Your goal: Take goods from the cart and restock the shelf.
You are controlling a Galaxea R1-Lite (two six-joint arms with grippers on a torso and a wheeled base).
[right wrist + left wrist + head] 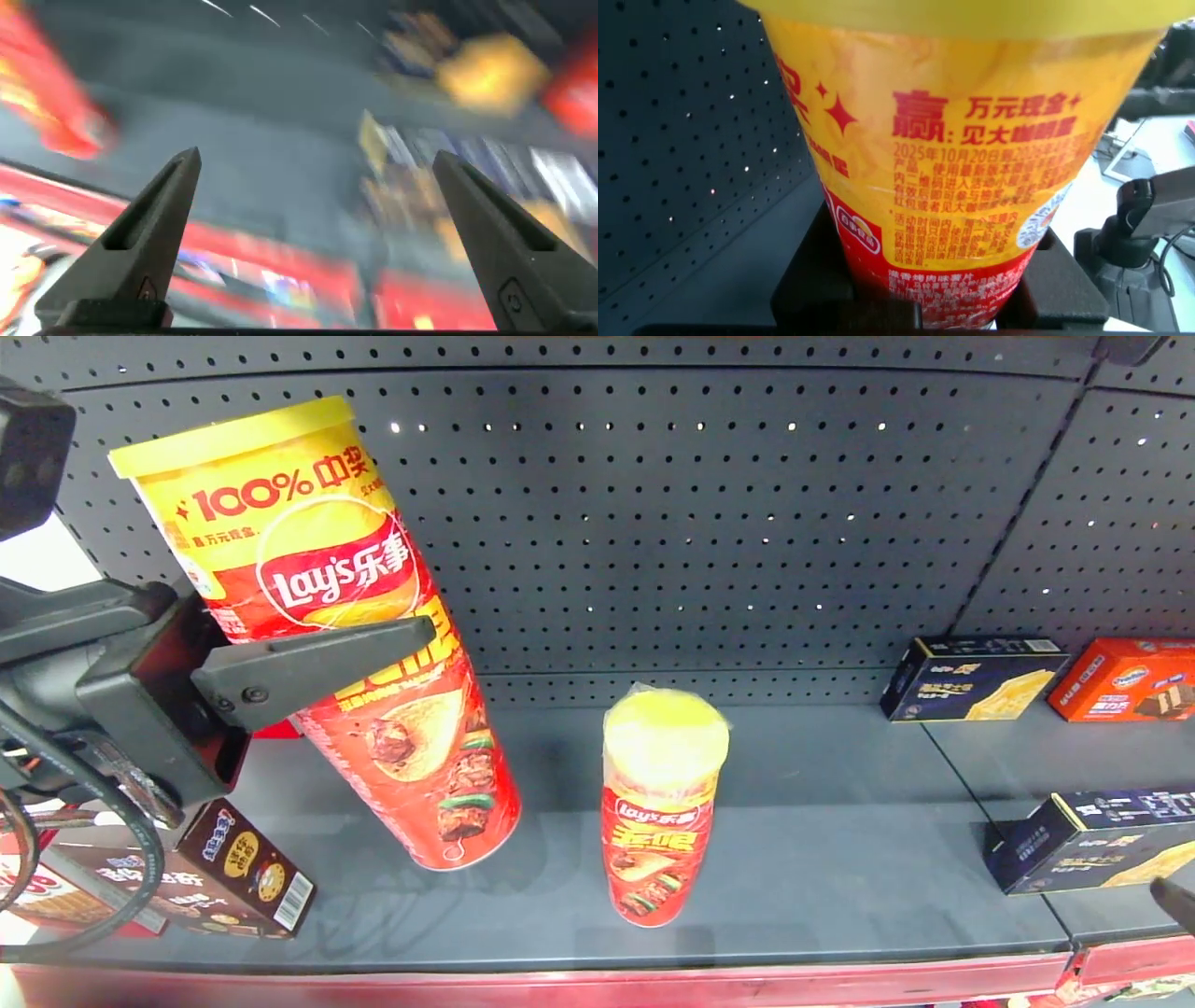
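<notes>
My left gripper [392, 649] is shut on a tall red and yellow chips can [327, 616]. The can tilts with its yellow lid toward the upper left, and its base is low over the dark shelf board [822, 840]. I cannot tell whether the base touches the board. The left wrist view has the can [962, 168] close up between the jaws. A second, matching chips can [661, 803] stands upright on the shelf, a little to the right of the held one. My right gripper [318, 163] is open with nothing in it, and its tip [1174, 899] is at the lower right edge.
A brown box [238, 877] lies at the shelf's front left under my left arm. On the right are a dark blue box [971, 677], an orange box [1125, 677] and another dark blue box [1092, 835]. A perforated back panel [700, 523] closes the shelf behind.
</notes>
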